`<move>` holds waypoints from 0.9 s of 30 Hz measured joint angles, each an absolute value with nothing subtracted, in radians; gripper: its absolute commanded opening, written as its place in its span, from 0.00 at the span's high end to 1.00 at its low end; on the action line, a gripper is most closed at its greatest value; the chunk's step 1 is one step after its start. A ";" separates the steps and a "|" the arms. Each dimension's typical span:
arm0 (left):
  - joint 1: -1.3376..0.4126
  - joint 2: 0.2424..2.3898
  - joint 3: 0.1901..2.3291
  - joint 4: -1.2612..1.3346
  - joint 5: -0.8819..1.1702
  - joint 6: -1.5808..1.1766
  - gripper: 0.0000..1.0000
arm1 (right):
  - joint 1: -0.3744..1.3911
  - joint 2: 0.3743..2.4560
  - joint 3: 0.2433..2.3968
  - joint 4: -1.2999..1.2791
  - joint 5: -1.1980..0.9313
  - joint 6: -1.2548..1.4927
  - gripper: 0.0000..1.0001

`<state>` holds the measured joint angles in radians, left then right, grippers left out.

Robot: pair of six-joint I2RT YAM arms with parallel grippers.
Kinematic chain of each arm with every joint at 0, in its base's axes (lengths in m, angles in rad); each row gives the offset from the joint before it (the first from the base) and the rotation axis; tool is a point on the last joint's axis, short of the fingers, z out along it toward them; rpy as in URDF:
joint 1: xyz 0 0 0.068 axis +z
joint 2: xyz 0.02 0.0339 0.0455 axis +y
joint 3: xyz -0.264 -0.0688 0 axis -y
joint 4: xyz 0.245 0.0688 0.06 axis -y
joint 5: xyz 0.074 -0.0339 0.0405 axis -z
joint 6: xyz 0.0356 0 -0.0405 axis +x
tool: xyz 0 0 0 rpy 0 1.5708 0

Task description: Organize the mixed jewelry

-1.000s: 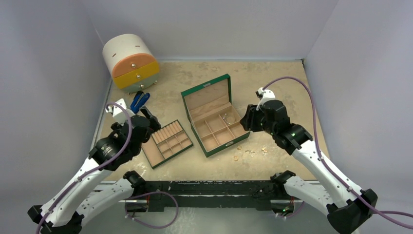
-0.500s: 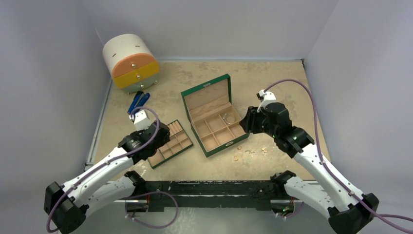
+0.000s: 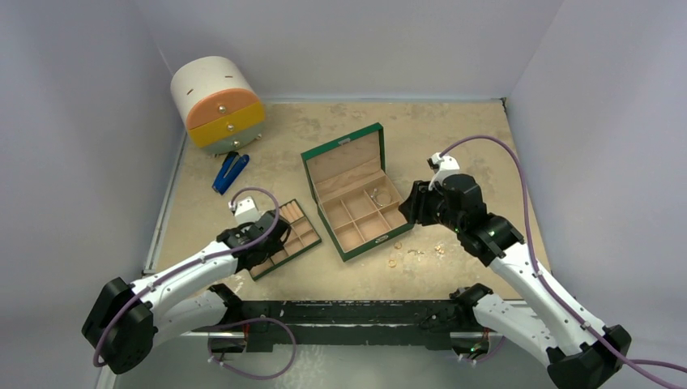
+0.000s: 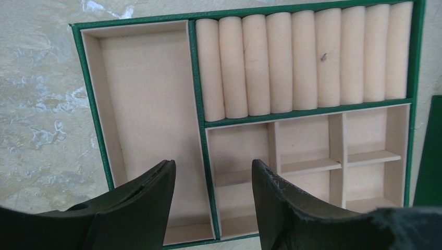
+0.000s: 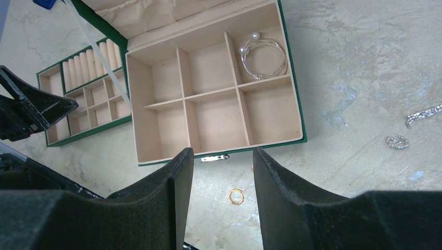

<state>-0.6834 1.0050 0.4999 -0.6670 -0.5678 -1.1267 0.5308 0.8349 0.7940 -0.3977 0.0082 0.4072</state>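
Note:
An open green box [image 3: 344,162] sits mid-table with a silver pearl-tipped bracelet [image 5: 263,57] in its back right compartment. Its lift-out tray [image 4: 130,23], with ring rolls and small compartments that look empty, lies to the box's left. Loose mixed jewelry [image 3: 394,262] lies on the table in front of the box: a gold ring [image 5: 236,196] and silver pieces [image 5: 397,141]. My left gripper [image 4: 213,172] hovers open over the tray's near edge, nothing between its fingers. Above the box's front right corner, my right gripper [image 5: 223,156] stands open and holds nothing; the gold ring shows between its fingers, on the table.
A round white cabinet [image 3: 217,105] with orange and yellow drawers stands at the back left. A blue-handled tool [image 3: 230,172] lies in front of it, left of the tray. Walls close in the table on three sides.
My left arm has swung right and nearer, from beside the blue tool to above the tray, and its jaws have narrowed. The right arm has barely moved.

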 measured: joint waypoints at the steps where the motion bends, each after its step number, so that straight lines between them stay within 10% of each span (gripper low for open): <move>1: -0.680 1.006 0.493 -0.660 -0.566 -1.127 0.47 | 0.531 0.834 0.794 -0.398 0.008 0.407 0.51; 27: -0.616 1.020 0.445 -0.581 -0.553 -1.113 1.00 | 0.531 0.846 0.777 -0.383 0.001 0.419 0.51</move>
<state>-0.6163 1.0203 0.4446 -0.5812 -0.5529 -1.1130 0.5308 0.8459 0.7773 -0.3832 0.0013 0.4187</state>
